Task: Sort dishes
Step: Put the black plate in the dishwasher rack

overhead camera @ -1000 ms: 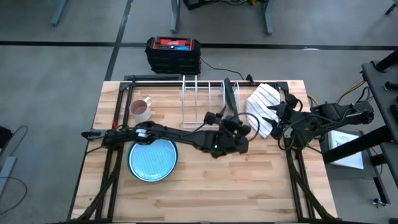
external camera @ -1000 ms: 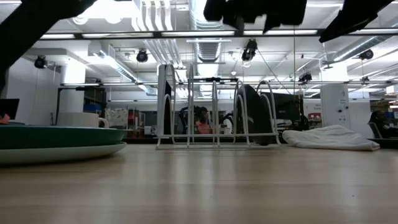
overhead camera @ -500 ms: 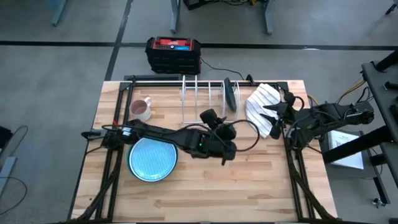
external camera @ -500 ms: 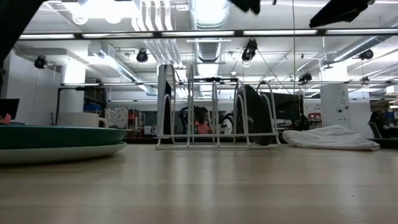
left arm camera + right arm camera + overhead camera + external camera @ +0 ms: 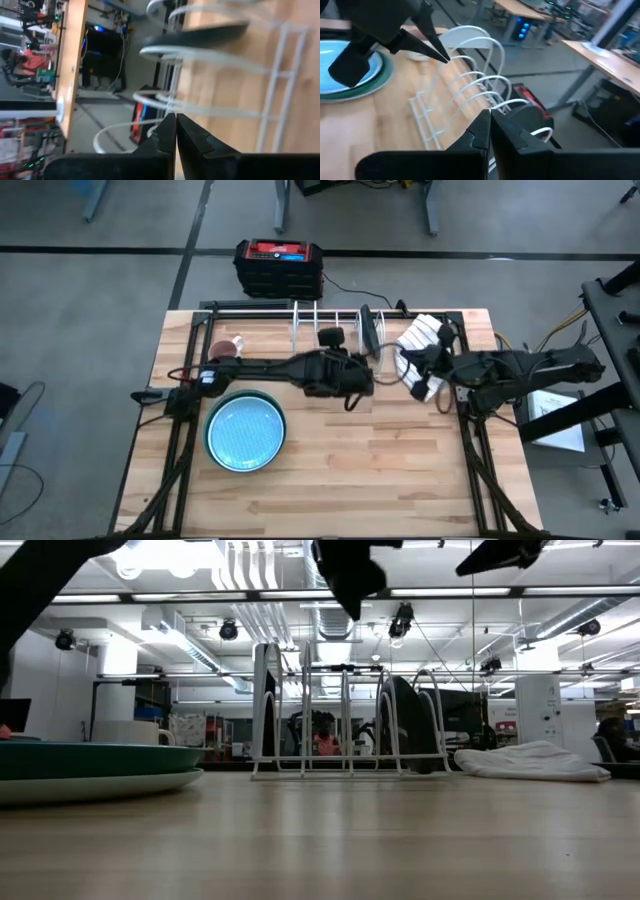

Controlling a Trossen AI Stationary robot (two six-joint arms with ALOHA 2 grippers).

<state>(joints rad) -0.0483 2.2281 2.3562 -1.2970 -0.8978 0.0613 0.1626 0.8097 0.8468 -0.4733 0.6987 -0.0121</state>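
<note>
A dark grey plate (image 5: 368, 330) stands on edge between the wires of the white dish rack (image 5: 335, 330) at the table's far side; the left wrist view shows the plate (image 5: 200, 35) among the wires. A light blue plate (image 5: 245, 430) lies inside a green-rimmed dish (image 5: 90, 760) near the left. My left gripper (image 5: 368, 380) hovers shut just in front of the rack, empty (image 5: 176, 135). My right gripper (image 5: 408, 375) hovers shut to the rack's right, also empty (image 5: 490, 127).
A pinkish mug (image 5: 225, 350) stands at the far left, partly under my left arm. A white striped cloth (image 5: 422, 338) lies at the far right, beside the rack. A red and black box (image 5: 278, 265) sits on the floor beyond the table. Bare wood fills the near half.
Both grippers have shut on nothing. My left gripper has rolled about its own axis and gone from mid-table toward the rack and the far edge. My right gripper has gone toward the table's left, closer to the rack. The dishes have kept still.
</note>
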